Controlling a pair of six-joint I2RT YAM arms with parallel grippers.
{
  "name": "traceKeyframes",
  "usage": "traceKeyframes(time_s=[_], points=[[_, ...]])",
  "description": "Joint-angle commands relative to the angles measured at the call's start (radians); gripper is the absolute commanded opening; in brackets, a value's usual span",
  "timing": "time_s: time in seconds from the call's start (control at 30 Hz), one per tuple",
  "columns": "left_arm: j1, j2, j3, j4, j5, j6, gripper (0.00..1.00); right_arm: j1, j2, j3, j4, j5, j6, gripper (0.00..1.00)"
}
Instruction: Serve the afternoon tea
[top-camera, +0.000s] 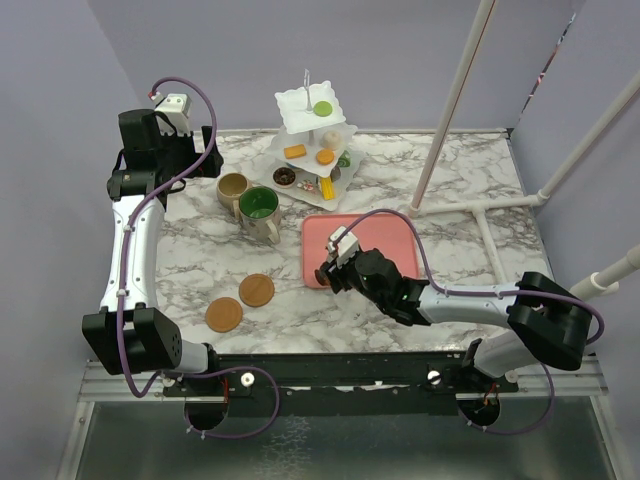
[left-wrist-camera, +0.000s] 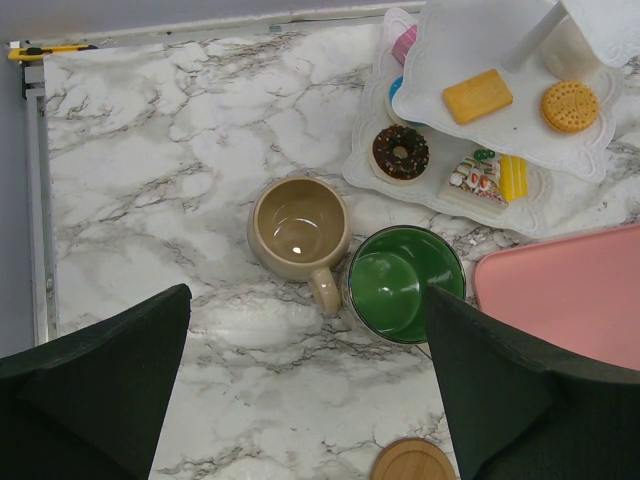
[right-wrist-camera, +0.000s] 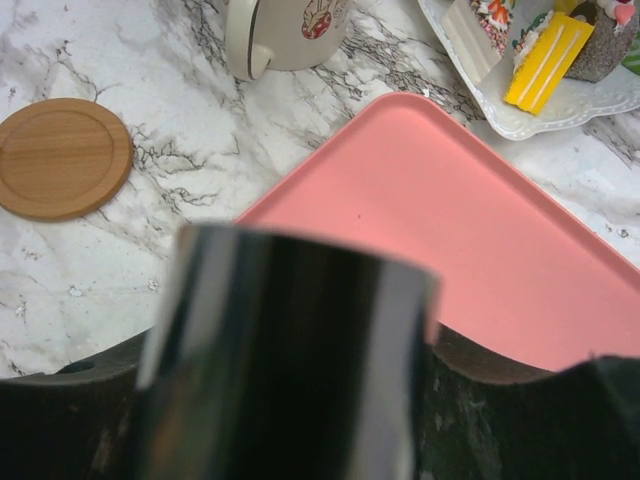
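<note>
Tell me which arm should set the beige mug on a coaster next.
Left. The left gripper is open above the beige mug, which sits on that arm's side near the coasters. The right gripper is low at the pink tray's near edge, something blurred at its fingers.

Blurred dark shiny object (right-wrist-camera: 285, 350) filling right wrist foreground, mug (right-wrist-camera: 290, 25) cut by top edge, coaster (left-wrist-camera: 412, 462) cut by left edge.
</note>
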Motion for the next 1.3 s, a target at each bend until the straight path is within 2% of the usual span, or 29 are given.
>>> traceKeyframes(time_s=[0.0,0.37,0.6,0.77,1.0,1.27], points=[[0.007,-0.005,0.015,0.009,0.015,0.001,0.99,0.009,0.019,-0.026,0.005,0.027,0.018,0.57],[0.007,-0.008,0.020,0.009,0.014,0.005,0.99,0.016,0.019,-0.031,-0.027,0.034,0.000,0.50],[0.007,-0.005,0.022,0.009,0.014,0.005,0.99,0.021,-0.002,-0.030,-0.041,0.068,0.000,0.37],[0.008,0.000,0.029,0.009,0.015,0.001,0.99,0.021,-0.018,0.001,-0.040,0.078,-0.023,0.34],[0.008,0.001,0.038,0.009,0.016,-0.001,0.99,0.021,-0.027,0.154,-0.024,0.104,-0.111,0.34],[0.008,0.003,0.040,0.009,0.014,-0.001,0.99,-0.018,0.058,0.439,-0.012,0.037,-0.213,0.32]])
